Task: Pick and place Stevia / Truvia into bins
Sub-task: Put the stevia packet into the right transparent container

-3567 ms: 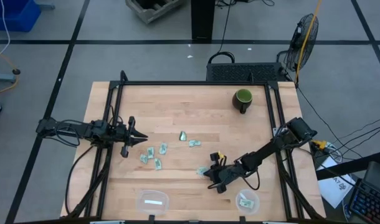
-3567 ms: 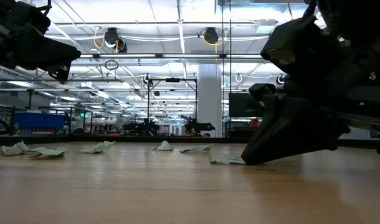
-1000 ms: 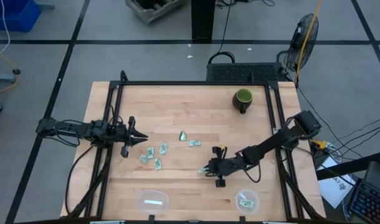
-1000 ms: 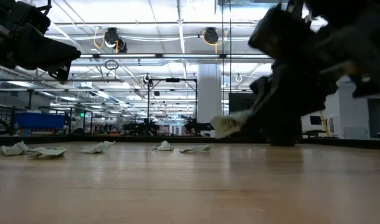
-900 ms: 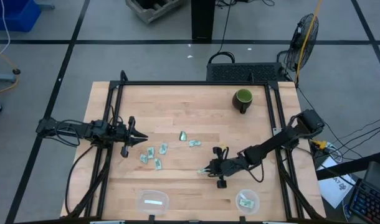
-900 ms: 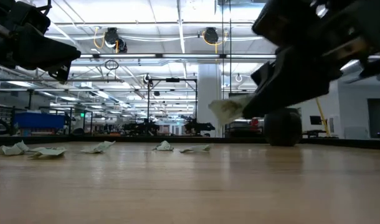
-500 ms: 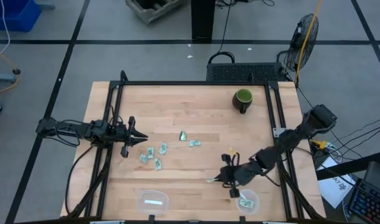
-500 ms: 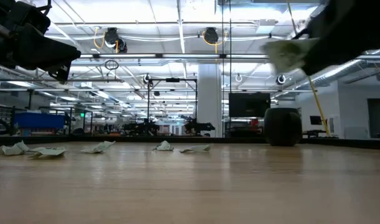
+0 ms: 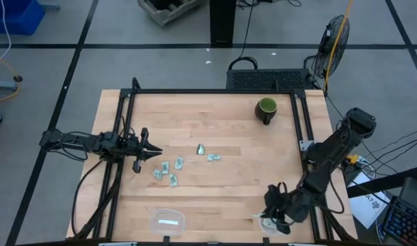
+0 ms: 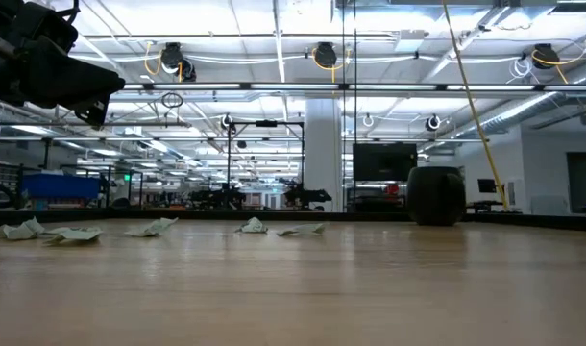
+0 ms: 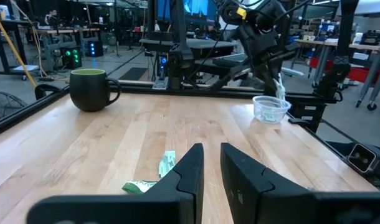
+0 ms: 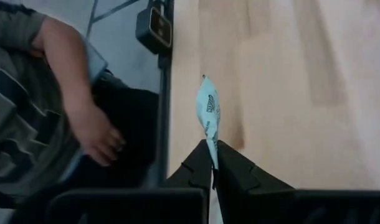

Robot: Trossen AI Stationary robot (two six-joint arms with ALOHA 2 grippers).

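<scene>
From above, the right gripper (image 9: 273,217) has swung from mid-table, where it stood a second ago, down to the near right corner and now hangs over the round bin (image 9: 271,220), whose rim shows just beneath the dark fingers; one packet already lies inside, though the arm hides most of it. The rounded-rectangular bin (image 9: 168,220) sits along the same near edge further left with a single white packet in it. Six loose Stevia / Truvia sachets (image 9: 167,171) remain scattered on the wooden table (image 9: 215,130), unmoved since the earlier frames, and the dark green mug (image 9: 266,108) stands at the far right. The left gripper (image 9: 148,151) waits at the left side of the table as before. In the low view the right arm, which filled the right of the picture earlier, has left it altogether; only the sachets (image 10: 155,228) lie in a row along the tabletop, with the mug (image 10: 436,196) behind. The left wrist view shows its own fingers (image 11: 189,171) parted by a narrow gap around nothing, a sachet (image 11: 167,165) lying just ahead of them, and across the table the right arm holding a pale packet above the round bin (image 11: 271,109). In the right wrist view the jaws are pinched tight on one pale green sachet (image 12: 209,116), which stands upright from the fingertips (image 12: 199,167); beyond the table edge a person's hand (image 12: 98,134) appears, probably resting on a lap
</scene>
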